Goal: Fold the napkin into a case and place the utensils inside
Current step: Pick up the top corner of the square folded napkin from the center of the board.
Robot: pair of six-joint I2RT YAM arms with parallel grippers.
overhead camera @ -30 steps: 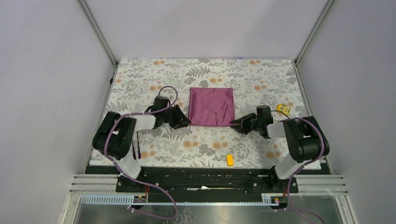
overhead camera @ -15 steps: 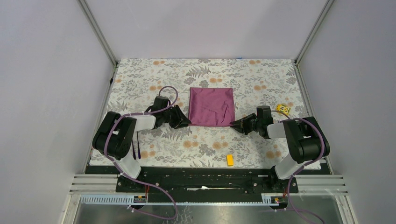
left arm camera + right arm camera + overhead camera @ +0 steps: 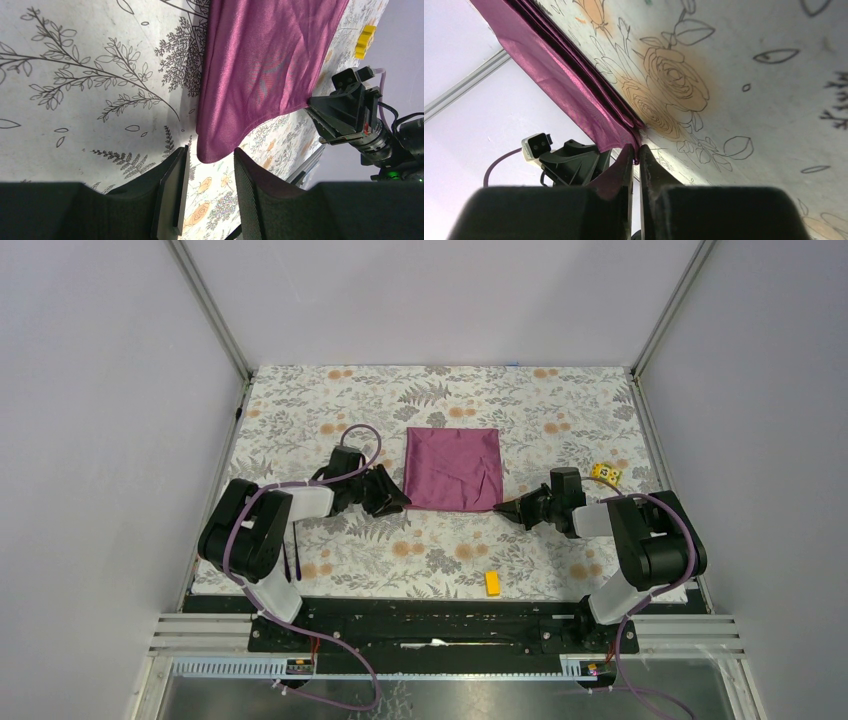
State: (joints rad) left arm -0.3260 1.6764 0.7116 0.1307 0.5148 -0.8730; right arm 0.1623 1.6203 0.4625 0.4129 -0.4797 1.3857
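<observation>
We judge the napkin (image 3: 452, 468) soft, limp and sleek — best taken at its lower-frame corners, right gripper (image 3: 636, 151) pinching one, left gripper (image 3: 210, 155) spread around the other.

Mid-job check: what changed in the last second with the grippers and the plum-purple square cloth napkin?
The right gripper narrowed its jaws and now looks pinched on the near right corner of the plum-purple square cloth napkin. The left gripper stays open astride the near left corner. The napkin lies flat as before; the near yellow block and the right-hand yellow block are unmoved.
</observation>
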